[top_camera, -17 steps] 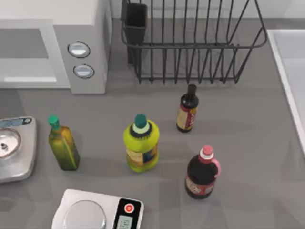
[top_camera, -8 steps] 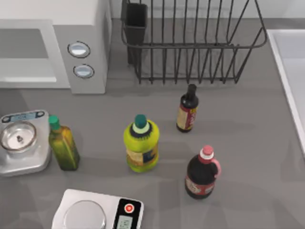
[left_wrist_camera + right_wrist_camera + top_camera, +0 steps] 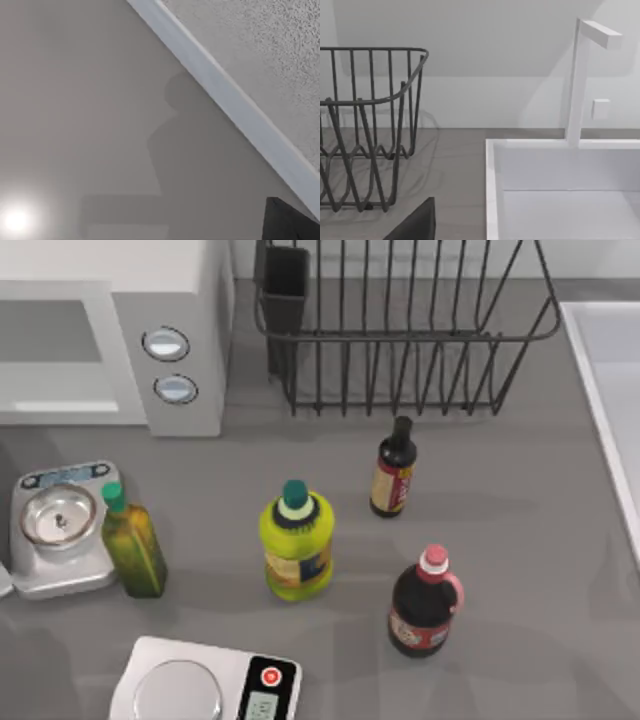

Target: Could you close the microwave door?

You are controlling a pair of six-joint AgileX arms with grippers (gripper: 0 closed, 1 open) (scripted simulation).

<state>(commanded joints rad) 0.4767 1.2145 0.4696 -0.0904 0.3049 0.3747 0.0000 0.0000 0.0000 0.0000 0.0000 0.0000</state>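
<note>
Close beside the left arm: microwave door [image 3: 260, 55], its white frame edge slanting past; microwave [image 3: 170, 300] at the table's far left corner. Right arm well apart. Grip on either arm: cannot tell.

Wire dish rack [image 3: 400, 330], four bottles, yellow bottle [image 3: 296, 542] central, two kitchen scales, sink [image 3: 560, 190]

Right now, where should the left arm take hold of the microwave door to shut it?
Probably take the door by its white frame. The panel is flat, so the frame edge is the one firm part the left wrist view offers; I cannot make out the handle. Come from the face turned away from the microwave and press toward it.
</note>
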